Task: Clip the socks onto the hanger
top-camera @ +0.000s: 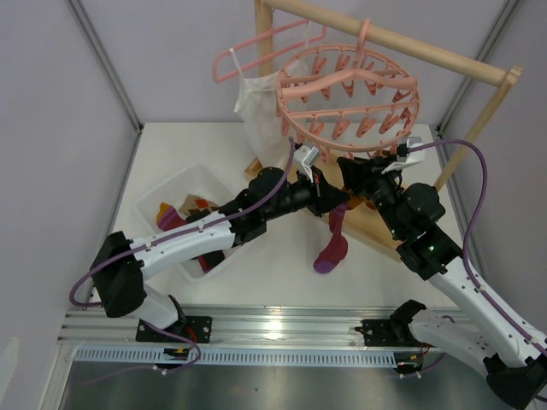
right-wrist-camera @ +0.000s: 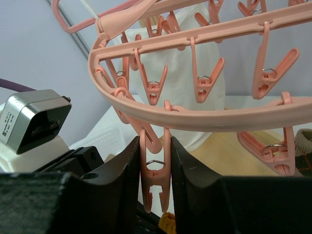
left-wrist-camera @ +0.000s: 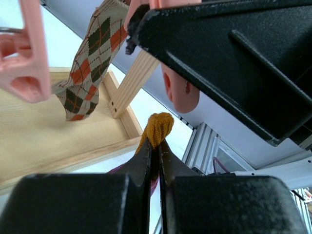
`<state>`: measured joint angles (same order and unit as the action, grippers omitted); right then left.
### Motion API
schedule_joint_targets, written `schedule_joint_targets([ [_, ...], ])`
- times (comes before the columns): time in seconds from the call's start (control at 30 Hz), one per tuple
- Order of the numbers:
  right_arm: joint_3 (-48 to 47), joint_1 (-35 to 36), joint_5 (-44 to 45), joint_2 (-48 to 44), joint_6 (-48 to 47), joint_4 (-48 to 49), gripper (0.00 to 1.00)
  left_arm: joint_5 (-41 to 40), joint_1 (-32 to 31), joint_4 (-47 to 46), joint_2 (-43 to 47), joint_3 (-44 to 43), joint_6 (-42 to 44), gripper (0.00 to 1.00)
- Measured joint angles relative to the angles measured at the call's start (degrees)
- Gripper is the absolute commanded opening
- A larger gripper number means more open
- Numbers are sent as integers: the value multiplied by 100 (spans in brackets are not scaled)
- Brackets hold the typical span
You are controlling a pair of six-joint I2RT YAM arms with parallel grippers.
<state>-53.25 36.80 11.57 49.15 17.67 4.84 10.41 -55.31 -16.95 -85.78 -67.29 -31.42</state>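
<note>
The round pink hanger (top-camera: 350,94) hangs from a wooden rail. My right gripper (right-wrist-camera: 155,144) is shut on one of its dangling clips (right-wrist-camera: 155,180), squeezing the clip's upper arms so its lower jaws gape. My left gripper (left-wrist-camera: 156,146) is shut on the mustard cuff (left-wrist-camera: 157,129) of a maroon sock (top-camera: 332,252), which dangles over the table. That cuff (right-wrist-camera: 167,222) sits just below the squeezed clip. A tan argyle sock (left-wrist-camera: 90,58) hangs from another clip. In the top view, both grippers meet under the hanger's near rim (top-camera: 342,158).
A white basket (top-camera: 162,190) at the left holds more socks (top-camera: 171,213). A white camisole (top-camera: 256,111) hangs on a thin pink coat hanger (top-camera: 256,51) behind the ring. The wooden rack's base (top-camera: 376,226) lies well below the grippers.
</note>
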Motion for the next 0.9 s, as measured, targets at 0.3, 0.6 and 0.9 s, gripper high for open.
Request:
schedule_joint_targets([
  [0.3,0,0,-66,0,-81,13,0,90,0,15,55,-76,2,1],
  [0.6,2,2,-107,0,-83,13,0,94,0,-15,157,-76,46,1],
  [0.9,2,0,-221,-33,-74,11,0,85,0,-20,160,-129,68,1],
])
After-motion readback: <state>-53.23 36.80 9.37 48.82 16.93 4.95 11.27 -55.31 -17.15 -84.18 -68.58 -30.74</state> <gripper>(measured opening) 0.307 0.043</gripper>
